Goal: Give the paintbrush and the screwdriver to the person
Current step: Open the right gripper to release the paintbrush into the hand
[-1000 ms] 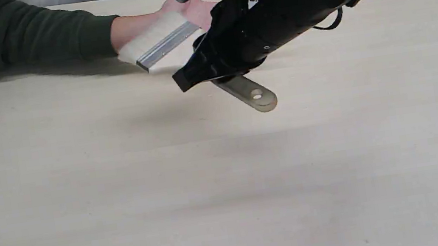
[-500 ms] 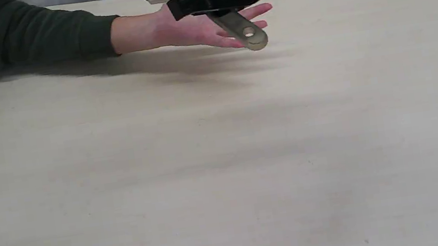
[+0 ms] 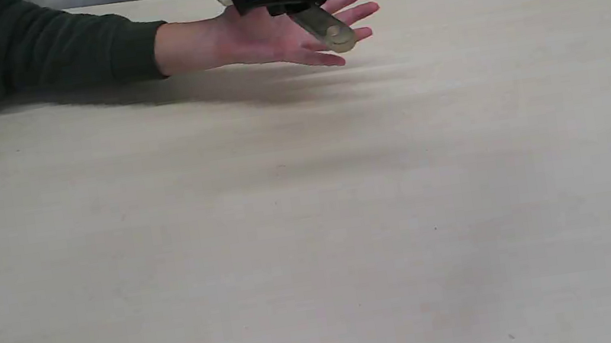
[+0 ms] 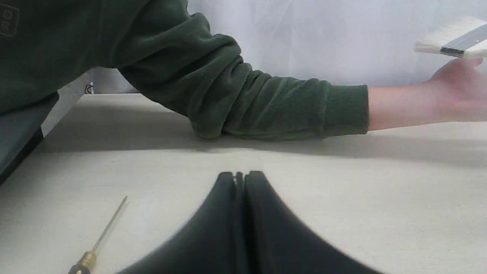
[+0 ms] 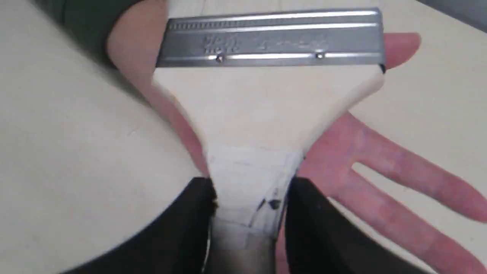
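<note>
right hand [image 5: 250,187] is clamped on the paintbrush [image 5: 266,106] handle, right above the person's palm [image 3: 269,39], looks ready to drop; left hand [image 4: 239,178] clenched, empty.

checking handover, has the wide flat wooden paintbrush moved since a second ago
Yes. The paintbrush in the right gripper moved farther back over the table: its handle end sat below the dark green sleeve cuff, now level with it, over the bare hand.

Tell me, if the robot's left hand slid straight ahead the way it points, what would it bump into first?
Probably the person's green sleeve, lying on the table straight ahead of the left hand. Nothing shows in between, though depth is hard to judge.
</note>
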